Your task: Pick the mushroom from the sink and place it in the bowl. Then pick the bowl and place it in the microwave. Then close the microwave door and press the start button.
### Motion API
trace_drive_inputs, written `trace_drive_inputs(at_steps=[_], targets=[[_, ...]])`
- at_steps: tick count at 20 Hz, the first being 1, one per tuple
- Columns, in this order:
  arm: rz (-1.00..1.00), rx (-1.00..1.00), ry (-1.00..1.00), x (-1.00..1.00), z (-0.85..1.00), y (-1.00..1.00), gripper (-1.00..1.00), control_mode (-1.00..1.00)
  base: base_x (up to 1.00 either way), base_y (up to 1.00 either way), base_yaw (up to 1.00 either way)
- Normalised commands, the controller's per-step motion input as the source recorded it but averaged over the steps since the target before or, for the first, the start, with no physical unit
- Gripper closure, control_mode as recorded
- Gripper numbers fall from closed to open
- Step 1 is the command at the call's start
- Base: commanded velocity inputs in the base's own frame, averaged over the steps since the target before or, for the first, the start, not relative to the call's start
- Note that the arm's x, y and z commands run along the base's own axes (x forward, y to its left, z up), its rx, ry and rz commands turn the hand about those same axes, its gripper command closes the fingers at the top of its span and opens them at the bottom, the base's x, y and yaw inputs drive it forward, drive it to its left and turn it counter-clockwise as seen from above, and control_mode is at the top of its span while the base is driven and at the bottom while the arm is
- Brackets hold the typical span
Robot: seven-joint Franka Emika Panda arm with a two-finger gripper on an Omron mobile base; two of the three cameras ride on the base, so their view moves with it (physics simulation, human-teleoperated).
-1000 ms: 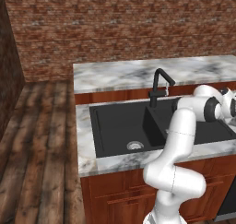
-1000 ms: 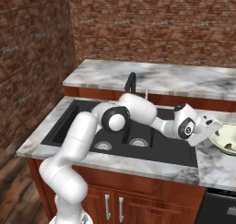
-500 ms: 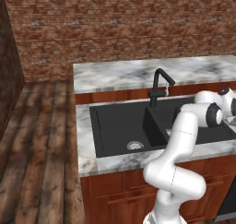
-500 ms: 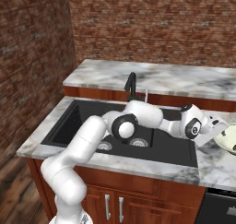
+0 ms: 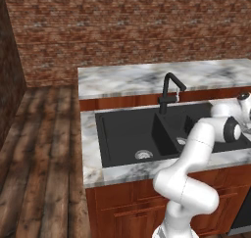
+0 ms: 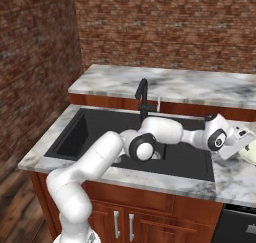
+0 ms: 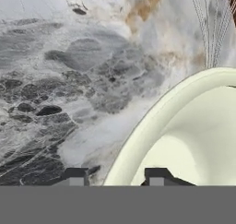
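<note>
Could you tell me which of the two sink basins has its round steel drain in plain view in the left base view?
The left basin, farther from the end effector: its drain lies unobstructed, while the arm crosses the right basin.

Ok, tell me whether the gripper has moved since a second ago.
Yes. The gripper has shifted slightly right, at the bowl on the counter.

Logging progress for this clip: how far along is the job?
Done: cannot tell whether the mushroom lies in the bowl. In hand: the gripper straddles the bowl's rim on the counter beside the sink. Left: bowl into microwave, door closed, start pressed.
</note>
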Motion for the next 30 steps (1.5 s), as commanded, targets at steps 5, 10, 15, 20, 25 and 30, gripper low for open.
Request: trace_drive_inputs(at_steps=[5, 10, 15, 20, 25, 30], targets=[[0.00, 0.00, 0.00, -0.13, 0.17, 0.00, 1.00, -1.00, 0.00, 0.00, 0.00], [0.00, 0.02, 0.00, -0.50, 0.15, 0.43, 1.00, -1.00, 0.00, 0.00, 0.00], [0.00, 0.02, -0.01, -0.68, 0.10, 0.68, 1.00, -1.00, 0.00, 0.00, 0.00], [0.00, 0.00, -0.17, -0.61, 0.30, 0.69, 1.00, -1.00, 0.00, 0.00, 0.00], [0.00, 0.00, -0.15, -0.56, 0.79, 0.53, 1.00, -1.00, 0.00, 0.00, 0.00], [0.04, -0.01, -0.07, -0.55, 1.00, 0.59, 1.00, -1.00, 0.00, 0.00, 0.00]])
